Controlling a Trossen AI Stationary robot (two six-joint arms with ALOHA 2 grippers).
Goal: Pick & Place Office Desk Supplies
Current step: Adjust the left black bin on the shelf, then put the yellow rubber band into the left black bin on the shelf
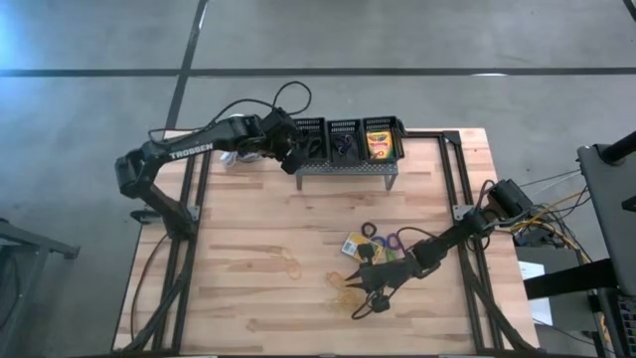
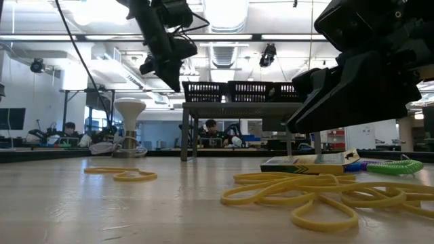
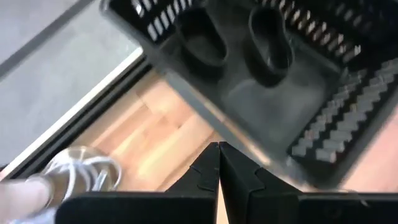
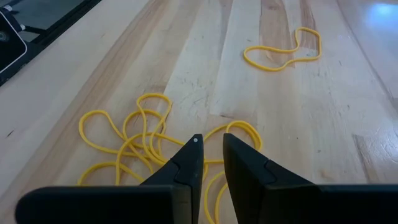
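While beside rubber bands (image 1: 348, 288): crayon box (image 1: 354, 245), rings (image 1: 382, 236)

We see yellow rubber band tangle (image 4: 146, 140) lying flat on desk (image 1: 248, 288), near-right of centre. Lone rubber band (image 4: 283, 50) loose to its left, well apart. Flat crayon box (image 1: 355, 245) just beyond tangle, face down. We note purple, green, black rings (image 1: 383, 237) beside it. Second crayon box (image 1: 378, 144) upright in far rightmost bin.
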